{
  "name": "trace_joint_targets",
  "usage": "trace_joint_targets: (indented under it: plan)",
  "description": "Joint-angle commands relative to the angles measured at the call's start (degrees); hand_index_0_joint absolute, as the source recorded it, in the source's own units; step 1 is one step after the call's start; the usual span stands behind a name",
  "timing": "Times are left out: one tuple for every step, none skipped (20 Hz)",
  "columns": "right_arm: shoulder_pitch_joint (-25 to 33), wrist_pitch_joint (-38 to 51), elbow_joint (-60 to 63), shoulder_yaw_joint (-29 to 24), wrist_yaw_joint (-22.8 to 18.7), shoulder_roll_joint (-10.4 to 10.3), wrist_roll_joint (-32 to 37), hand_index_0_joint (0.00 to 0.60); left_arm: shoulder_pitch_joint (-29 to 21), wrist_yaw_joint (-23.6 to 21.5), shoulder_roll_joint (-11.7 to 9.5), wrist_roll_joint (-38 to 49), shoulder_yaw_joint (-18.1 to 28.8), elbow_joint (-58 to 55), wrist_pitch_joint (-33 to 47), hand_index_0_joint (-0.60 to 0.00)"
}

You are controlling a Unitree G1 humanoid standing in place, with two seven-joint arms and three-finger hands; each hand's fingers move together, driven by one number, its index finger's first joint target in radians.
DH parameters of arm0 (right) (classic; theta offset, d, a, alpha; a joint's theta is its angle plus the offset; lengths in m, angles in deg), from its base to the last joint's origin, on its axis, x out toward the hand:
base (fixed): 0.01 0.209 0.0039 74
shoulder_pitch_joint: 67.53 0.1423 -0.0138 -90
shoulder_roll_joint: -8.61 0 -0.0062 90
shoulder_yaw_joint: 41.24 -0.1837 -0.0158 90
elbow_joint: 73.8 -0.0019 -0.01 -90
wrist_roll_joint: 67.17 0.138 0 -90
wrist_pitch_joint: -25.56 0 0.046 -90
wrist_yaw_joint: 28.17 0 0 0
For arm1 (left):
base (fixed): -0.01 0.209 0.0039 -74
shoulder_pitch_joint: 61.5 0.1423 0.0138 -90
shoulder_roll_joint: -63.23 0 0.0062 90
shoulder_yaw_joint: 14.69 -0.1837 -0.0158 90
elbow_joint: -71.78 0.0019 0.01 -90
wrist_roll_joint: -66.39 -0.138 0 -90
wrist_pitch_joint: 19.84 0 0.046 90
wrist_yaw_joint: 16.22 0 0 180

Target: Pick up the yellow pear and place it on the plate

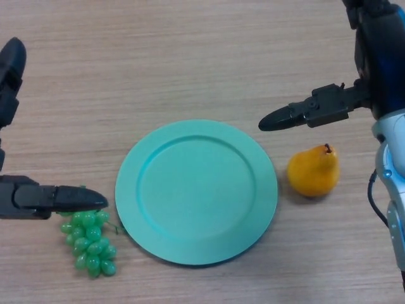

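Single head view looks steeply down, close over the table.

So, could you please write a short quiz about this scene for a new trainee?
1. True or false: the pear lies on the plate.
2. Which fruit lies beside the left hand?
3. The right hand is: A) holding the pear, B) above the pear with straight fingers, C) on the plate.

Key: 1. False, it lies on the table, right of the plate. 2. The grapes. 3. B.
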Motion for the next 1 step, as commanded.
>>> trace_joint_targets:
  plan:
    - [3.1,4.4,-4.0,-2.0,-1.3,0.3,2.3,0.0,-0.5,-0.3,-1.0,2.1,3.4,-2.1,8.2,0.0]
